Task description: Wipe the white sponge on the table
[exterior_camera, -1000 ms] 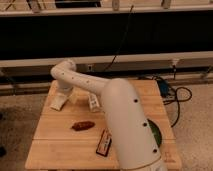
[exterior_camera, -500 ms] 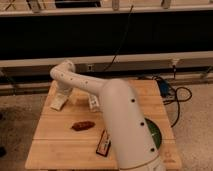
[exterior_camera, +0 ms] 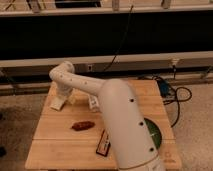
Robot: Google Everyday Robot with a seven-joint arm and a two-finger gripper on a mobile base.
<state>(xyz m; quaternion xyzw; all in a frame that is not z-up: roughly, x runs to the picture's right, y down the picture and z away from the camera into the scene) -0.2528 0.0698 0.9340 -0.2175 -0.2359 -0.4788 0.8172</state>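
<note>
One claw [exterior_camera: 59,103] over white sponge [exterior_camera: 58,104] at bench [exterior_camera: 60,145] far-left corner, grip state unclear, brown item [exterior_camera: 82,125] mid-bench.

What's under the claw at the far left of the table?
The claw sits low over the table at its far-left edge, on a pale flat piece that looks like the white sponge. The claw covers most of it, so contact is unclear.

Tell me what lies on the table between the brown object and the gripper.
Only bare table shows between the brown object and the gripper, which is down at the white sponge near the far left edge, in the camera view.
</note>
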